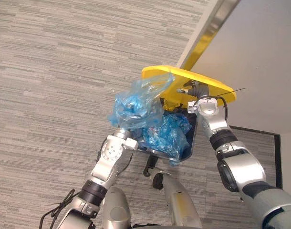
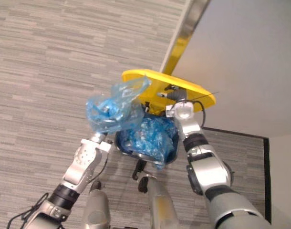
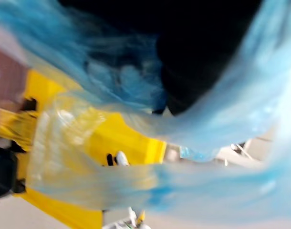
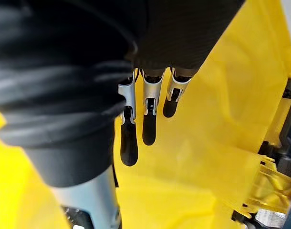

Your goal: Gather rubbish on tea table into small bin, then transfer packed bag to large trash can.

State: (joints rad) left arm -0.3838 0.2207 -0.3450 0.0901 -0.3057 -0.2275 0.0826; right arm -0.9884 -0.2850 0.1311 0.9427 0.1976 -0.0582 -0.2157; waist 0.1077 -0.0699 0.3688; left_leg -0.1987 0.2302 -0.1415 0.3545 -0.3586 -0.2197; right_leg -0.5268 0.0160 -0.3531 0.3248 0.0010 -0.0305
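Yellow lid (image 1: 183, 78), propped by the flat-fingered right hand (image 4: 144, 119), clears the trash can (image 1: 192, 140) for the bag (image 1: 136, 107) at nine o'clock; I cannot tell the left hand's (image 1: 124, 136) grip.

Striped grey carpet (image 1: 50, 71) bears yellow-lidded trash can (image 1: 210, 85).

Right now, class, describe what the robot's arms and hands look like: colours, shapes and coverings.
Both arms are silver-grey shells. The left arm has a round joint housing and a black band lower down. The right arm has a black ribbed band and a dark round joint cap. The right robot hand has a dark ribbed cover and silver fingers with dark tips.
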